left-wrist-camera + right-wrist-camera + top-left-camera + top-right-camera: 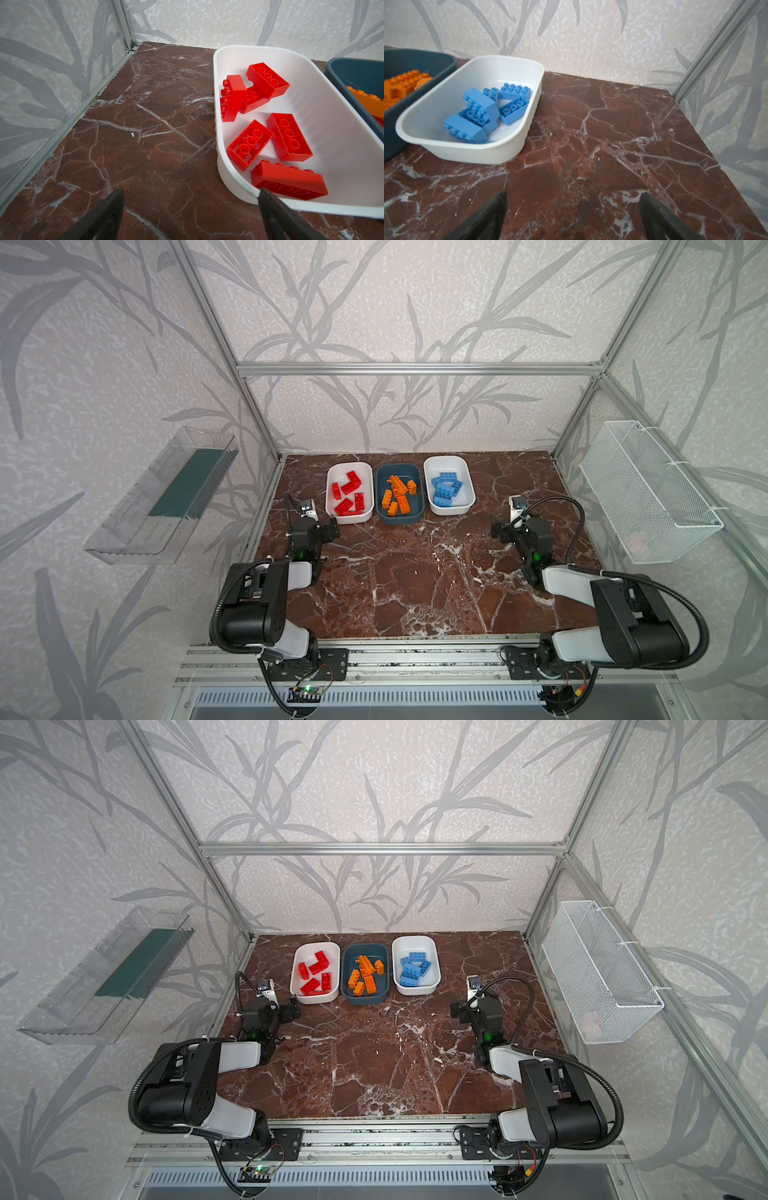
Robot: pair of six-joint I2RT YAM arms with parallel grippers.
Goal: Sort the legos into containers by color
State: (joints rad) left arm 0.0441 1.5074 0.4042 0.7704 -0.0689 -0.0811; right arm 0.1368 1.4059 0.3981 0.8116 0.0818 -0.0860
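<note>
Zero loose bricks left for you to chase, far as I can tell. The small studded red plastic bricks (351, 485) all sit in the shallow white rounded plastic tub (353, 519) just ahead of your left gripper (191, 189) and a touch to its inner side. In the left wrist view one finger (274, 214) overlaps that tub's near corner, though I can't tell if it actually touches.

The studded orange plastic bricks (399, 489) are piled in the dark teal plastic tub (400, 520) next over, farther inward from that hand. The studded blue plastic bricks (446, 489) lie in the second white plastic tub (451, 510), ahead of your right gripper (573, 192) and inward of it — near, but apart.

Both grippers are spread wide with nothing between the jaws, low over the red-brown marble-patterned tabletop (415, 572). All three tubs run lengthwise away from the hands, side by side.

What the next move hangs on: the bare stretch between your two hands holds no brick, so neither arm has a nearer target. If a stray did turn up by the teal tub, I'd guess the left arm is slightly closer. My read is the sort is done — just mind that left finger near the red tub's corner when you back off.
</note>
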